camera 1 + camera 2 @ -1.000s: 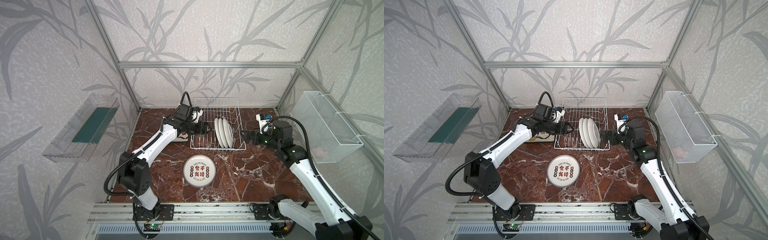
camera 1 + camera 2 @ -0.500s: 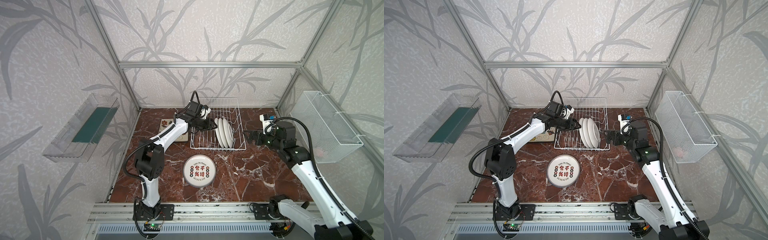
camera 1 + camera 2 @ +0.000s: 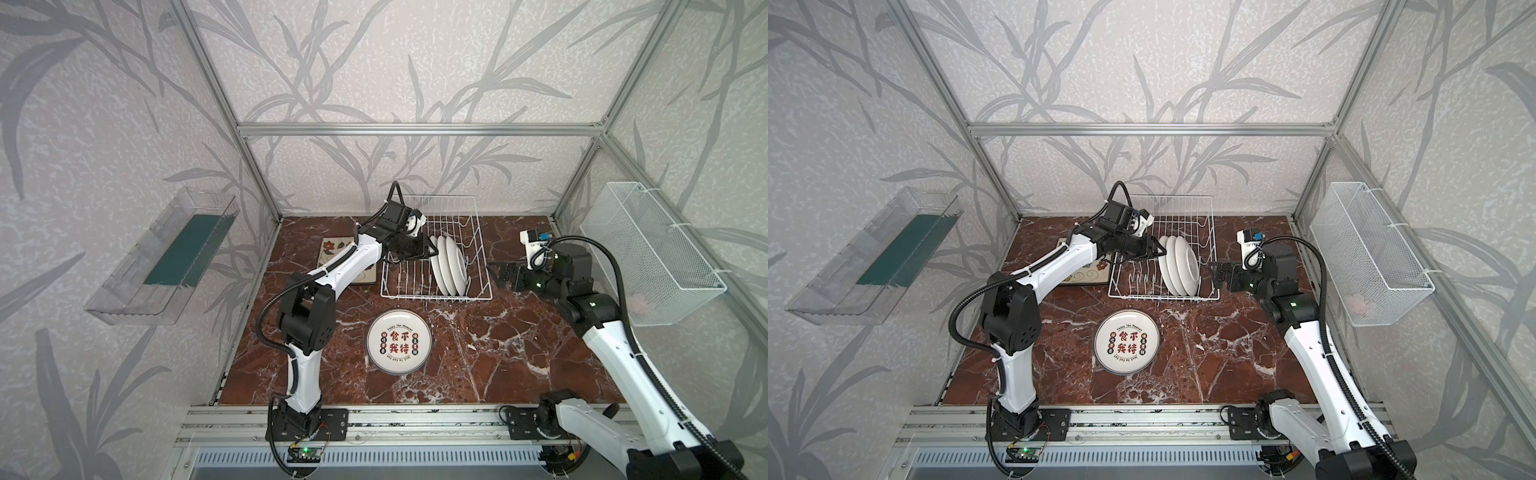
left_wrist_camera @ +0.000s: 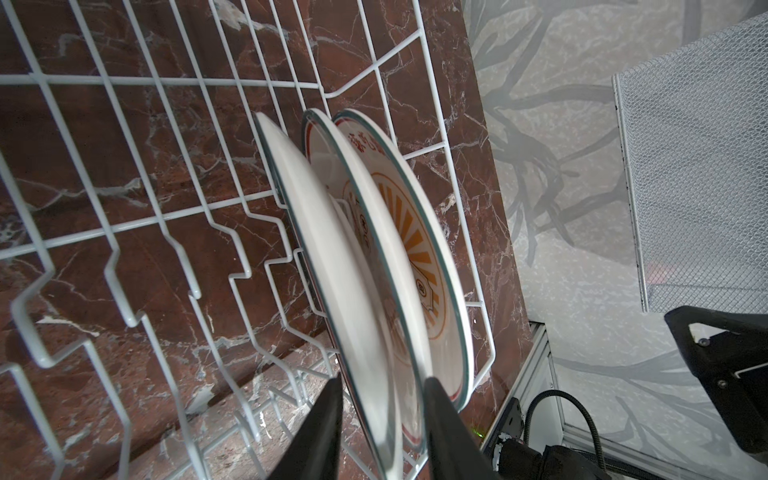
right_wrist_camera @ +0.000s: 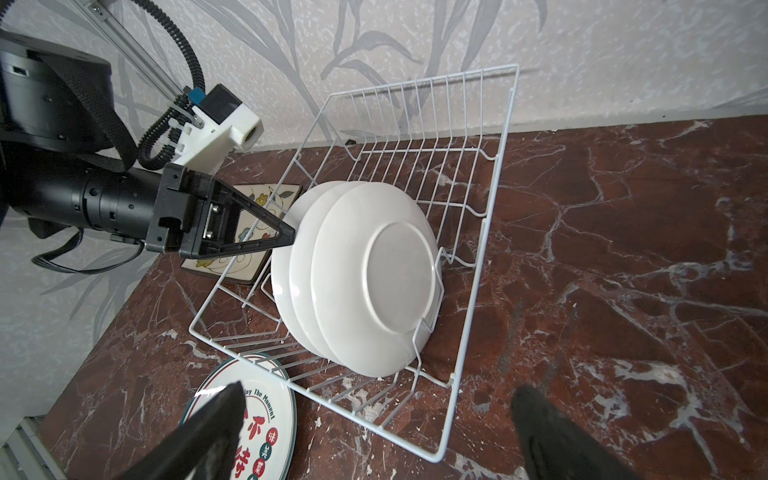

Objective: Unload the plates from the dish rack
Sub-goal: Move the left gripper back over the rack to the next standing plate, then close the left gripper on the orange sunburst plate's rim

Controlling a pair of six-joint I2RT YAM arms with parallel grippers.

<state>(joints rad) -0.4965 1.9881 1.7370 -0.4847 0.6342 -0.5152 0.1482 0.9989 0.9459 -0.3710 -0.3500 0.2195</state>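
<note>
Three round white plates [image 3: 449,266] [image 3: 1179,266] stand upright on edge in the white wire dish rack [image 3: 469,232] [image 3: 1183,208]. My left gripper [image 3: 434,251] [image 3: 1163,250] reaches in from the left. In the left wrist view its fingers straddle the rim of the nearest plate [image 4: 332,232]. The jaws [image 4: 382,380] are narrowed, with a small gap on the face side. My right gripper [image 3: 496,274] [image 5: 376,388] hovers wide open just right of the rack, holding nothing. A round plate [image 3: 399,341] with red characters lies flat in front of the rack. A square flowered plate [image 3: 332,249] lies left of it.
A white mesh basket [image 3: 648,253] with something pink inside hangs on the right wall. A clear plastic tray [image 3: 166,253] hangs on the left wall. Aluminium frame posts stand at the back corners. The rack's left half holds only bare tines [image 4: 124,291].
My left arm swung from the rack's left side into the rack, up to the plates, and its jaws narrowed around the nearest rim. The right gripper drew back slightly to the right.
</note>
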